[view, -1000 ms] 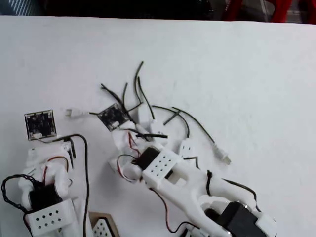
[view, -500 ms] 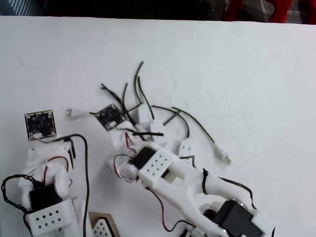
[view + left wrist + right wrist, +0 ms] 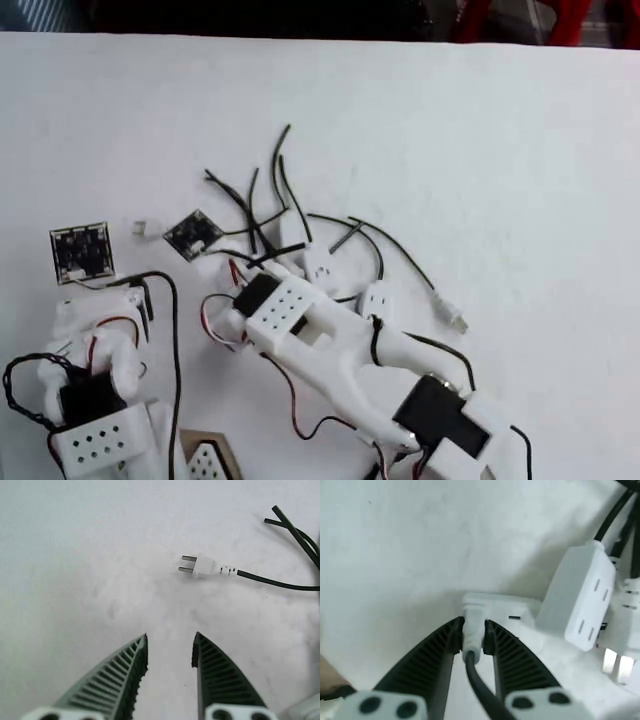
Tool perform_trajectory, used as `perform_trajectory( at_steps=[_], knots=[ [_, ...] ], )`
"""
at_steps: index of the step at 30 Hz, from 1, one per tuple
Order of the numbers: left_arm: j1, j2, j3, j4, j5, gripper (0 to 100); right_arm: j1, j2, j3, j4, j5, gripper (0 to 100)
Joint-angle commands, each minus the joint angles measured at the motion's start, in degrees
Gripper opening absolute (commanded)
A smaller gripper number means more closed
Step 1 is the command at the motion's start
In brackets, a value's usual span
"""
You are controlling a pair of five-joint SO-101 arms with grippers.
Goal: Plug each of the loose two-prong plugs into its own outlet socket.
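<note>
My right gripper [image 3: 473,630] is clamped on a white two-prong plug [image 3: 472,616], pressing it against a white plastic outlet block [image 3: 500,605] mid-table; I judge it nearly seated. My left gripper [image 3: 170,642] hangs open and empty at near left. Still to do: the small loose white plug [image 3: 202,566] just beyond it, and a black-corded white plug [image 3: 455,320] at right.

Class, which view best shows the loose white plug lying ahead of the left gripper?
The left wrist view: the plug lies close, with both prongs distinct. The high view shows it small, its prongs indistinct.
</note>
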Motion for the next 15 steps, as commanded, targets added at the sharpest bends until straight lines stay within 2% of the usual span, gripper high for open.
perform_trajectory(
  at_steps=[1, 6, 15],
  knots=[
    [-0.40, -0.66, 0.00, -1.32, 0.09, 16, -1.10, 3.47, 0.26, 2.15, 1.49, 1.6],
    [-0.40, -0.66, 0.00, -1.32, 0.09, 16, 0.92, -1.36, 0.18, 2.15, 1.58, 1.6],
    [-0.40, -0.66, 0.44, -1.41, 0.09, 16, 5.58, -28.62, 0.26, 6.55, 1.67, 1.6]
  ],
)
